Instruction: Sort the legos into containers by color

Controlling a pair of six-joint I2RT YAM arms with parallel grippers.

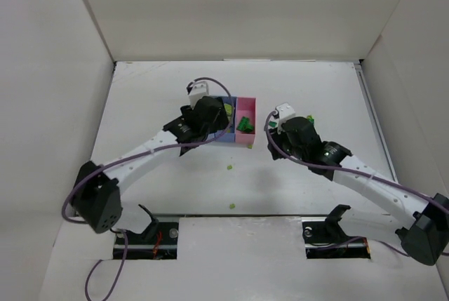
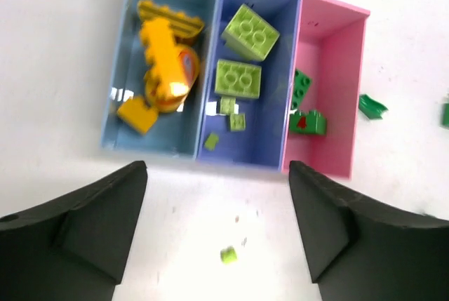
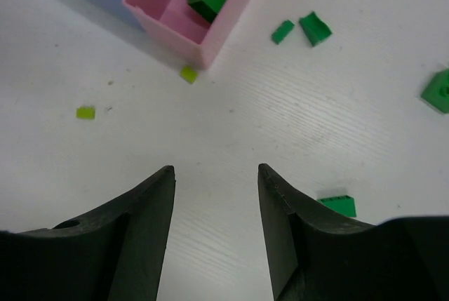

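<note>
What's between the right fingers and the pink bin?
Mostly bare table; one tiny lime lego sits by the pink bin's near corner. Right wrist view.

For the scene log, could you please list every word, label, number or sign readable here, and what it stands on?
No legible text in any view.
The round yellow piece: reddish print, too blurred to read.
The dark green brick: red mark, too small to read.

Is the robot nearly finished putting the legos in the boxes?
More than half done, it looks. The light blue bin holds yellow bricks, the periwinkle bin lime bricks, the pink bin dark green bricks. Nothing is in hand: the left gripper and right gripper are open and empty. Left on the table: dark green pieces and tiny lime bits.
</note>
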